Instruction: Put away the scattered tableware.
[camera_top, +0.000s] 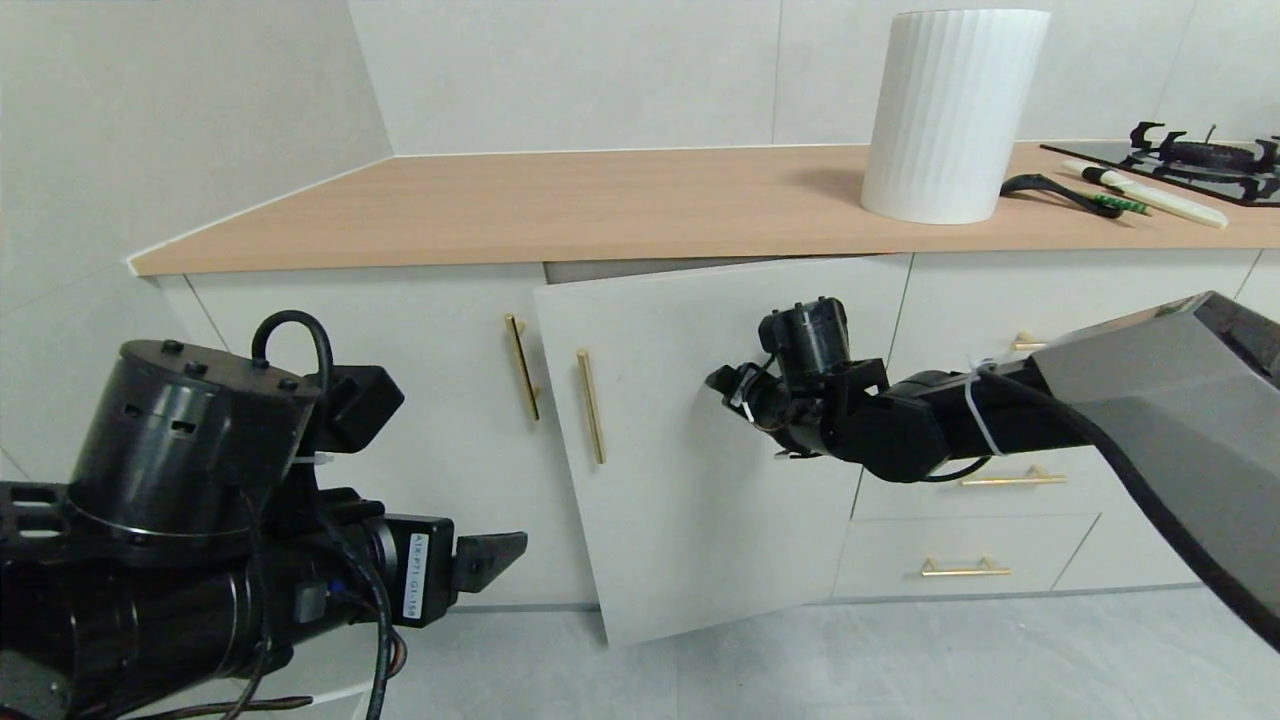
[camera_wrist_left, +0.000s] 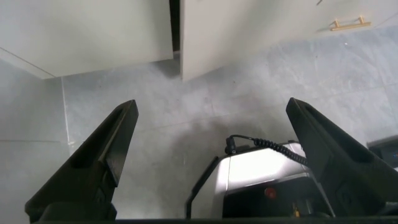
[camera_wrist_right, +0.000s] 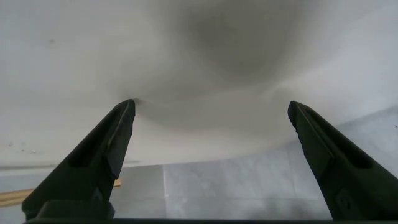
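the right tool hangs with its fingers spread wide just before the face of the pale cabinet door, which stands ajar under the light wooden table. whether a fingertip touches the panel i cannot tell. the risk here is that it sits well apart from the slim brass handle, so a push would likely swing the door shut, and a sideways slip would scrape the panel. the left tool, also spread apart and holding nothing, hangs low over the grey floor.

the tableware lies at the table's far right, next to the tall white ribbed cylinder: a black curved spoon, a thin green-handled piece and a long cream utensil at the black hob's edge. all three lie flat, thin and crowded together, so a careless grasp could nudge one against its neighbours.
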